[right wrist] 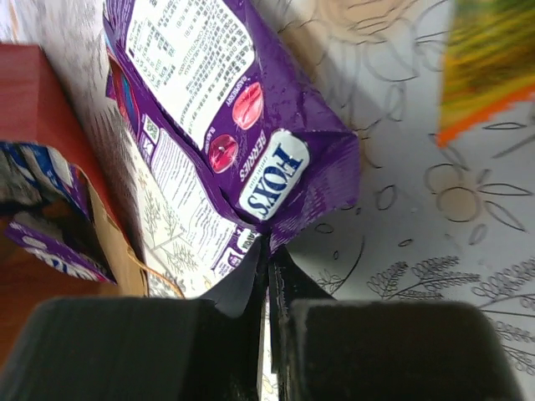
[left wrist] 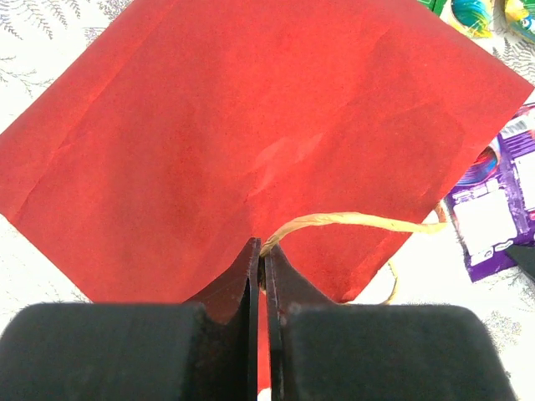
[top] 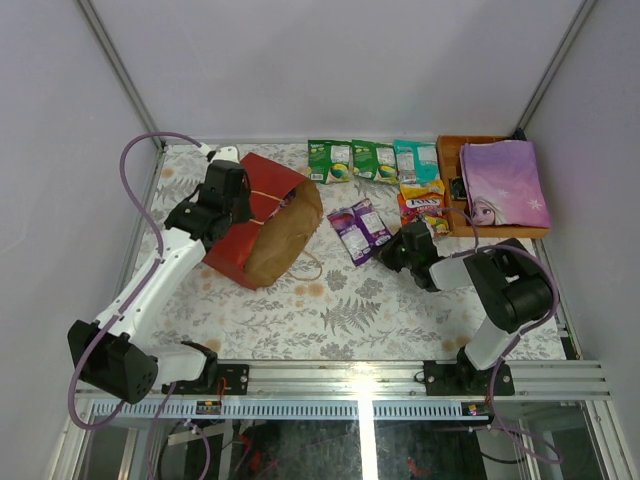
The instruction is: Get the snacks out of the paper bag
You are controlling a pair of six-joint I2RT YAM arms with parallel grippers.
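Inside the paper bag [top: 282,232], blue packet [right wrist: 33,180] — half hidden, cropped.

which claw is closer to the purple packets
Right. The right claw is shut on the edge of a purple packet. The left claw is off to the left of those packets, shut on the red paper bag.

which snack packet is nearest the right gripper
The purple packet showing FOXS, its corner at the right gripper's tips; the second purple packet lies farther off.
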